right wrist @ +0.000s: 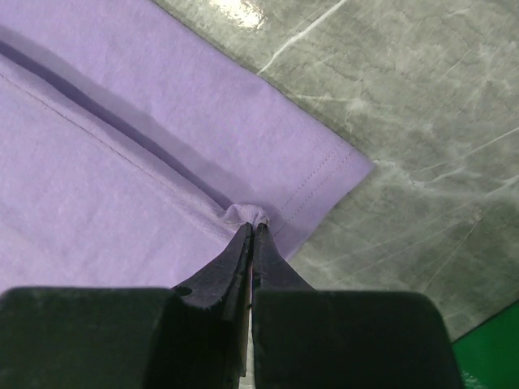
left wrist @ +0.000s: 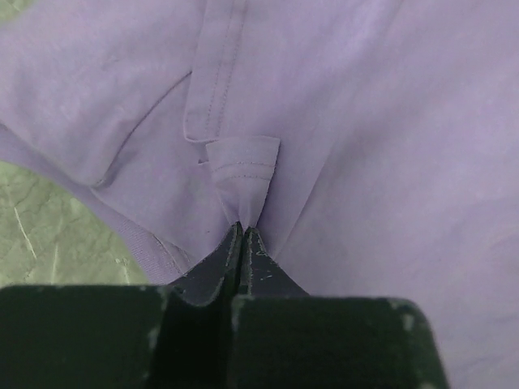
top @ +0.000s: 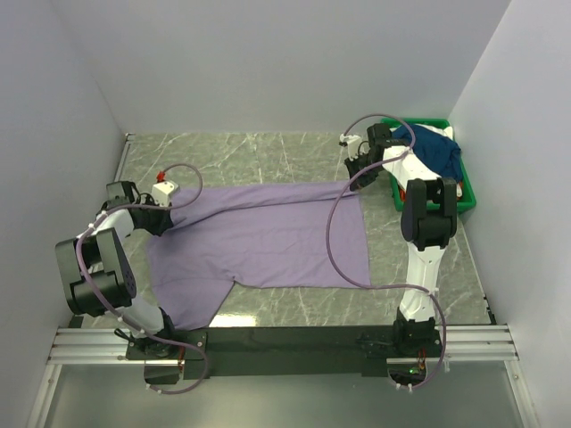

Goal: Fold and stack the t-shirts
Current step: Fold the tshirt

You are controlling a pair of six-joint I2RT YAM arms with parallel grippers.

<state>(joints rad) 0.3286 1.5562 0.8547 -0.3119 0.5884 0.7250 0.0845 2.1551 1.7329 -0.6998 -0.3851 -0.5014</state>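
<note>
The lavender t-shirt [top: 268, 236] is spread on the marble table [top: 268, 152], clamped at its far-left edge by the left gripper [left wrist: 243, 230] and at its far-right hem corner by the right gripper [right wrist: 252, 228], so folding is judged barely begun and stacking untouched, the navy t-shirt [top: 437, 147] being left in the green bin [top: 467, 198].

Lavender t-shirt [top: 268, 236]: plain, short-sleeved, spread flat mid-table, mostly smooth. Far edge drawn straight from 9 to 1 o'clock. One sleeve [top: 186, 299] splayed toward 7 o'clock. Navy t-shirt [top: 437, 150]: crumpled heap at 2 o'clock, apart from lavender one.
</note>
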